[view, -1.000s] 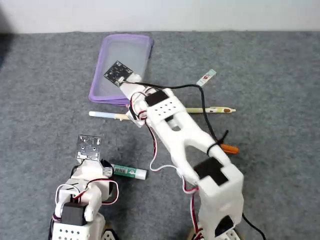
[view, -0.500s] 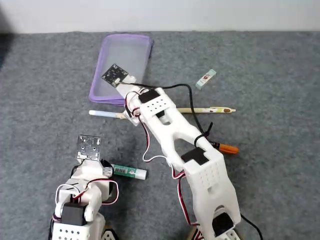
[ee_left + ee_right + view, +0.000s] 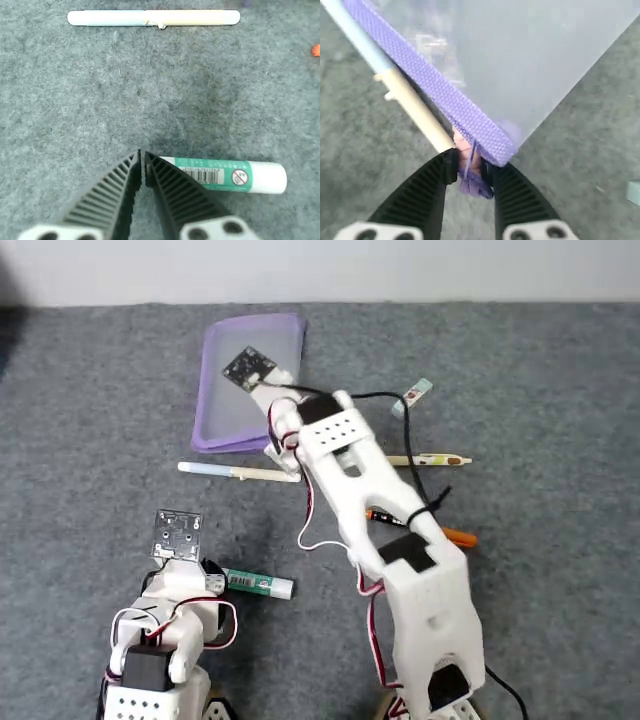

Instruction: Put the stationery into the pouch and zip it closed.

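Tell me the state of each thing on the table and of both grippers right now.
pouch: flat on the table, zip state unclear
zip pull: pinched in the right gripper
right gripper: shut on zip pull
left gripper: shut, empty
glue stick: lying outside the pouch
blue-and-cream pen: lying outside the pouch
orange marker: lying outside the pouch

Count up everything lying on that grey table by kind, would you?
Purple pouch: 1
Pens: 2, the blue-and-cream pen and the cream pen
Glue stick: 1
Eraser: 1
Orange-tipped marker: 1
Total: 6
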Motion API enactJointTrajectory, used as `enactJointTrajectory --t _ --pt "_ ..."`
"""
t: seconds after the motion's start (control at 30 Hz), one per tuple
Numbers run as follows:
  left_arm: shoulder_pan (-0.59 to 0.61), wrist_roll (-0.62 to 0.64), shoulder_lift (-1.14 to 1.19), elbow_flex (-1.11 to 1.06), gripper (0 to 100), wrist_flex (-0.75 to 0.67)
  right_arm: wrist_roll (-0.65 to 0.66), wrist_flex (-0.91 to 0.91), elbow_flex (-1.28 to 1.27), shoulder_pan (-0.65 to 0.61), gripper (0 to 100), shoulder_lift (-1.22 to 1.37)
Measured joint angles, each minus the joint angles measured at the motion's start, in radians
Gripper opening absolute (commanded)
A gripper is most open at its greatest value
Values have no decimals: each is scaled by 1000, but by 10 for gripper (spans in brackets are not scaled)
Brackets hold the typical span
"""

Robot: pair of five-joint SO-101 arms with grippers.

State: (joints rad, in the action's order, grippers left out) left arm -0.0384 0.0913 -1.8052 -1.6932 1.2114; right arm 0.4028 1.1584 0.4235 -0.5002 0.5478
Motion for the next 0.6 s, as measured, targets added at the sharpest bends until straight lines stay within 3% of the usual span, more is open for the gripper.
enactJointTrajectory --t 0.33,0.6 --pt "0 0 0 0 14 0 11 157 0 -11 9 -284" --pt "0 0 0 0 14 0 11 410 0 -32 10 -359"
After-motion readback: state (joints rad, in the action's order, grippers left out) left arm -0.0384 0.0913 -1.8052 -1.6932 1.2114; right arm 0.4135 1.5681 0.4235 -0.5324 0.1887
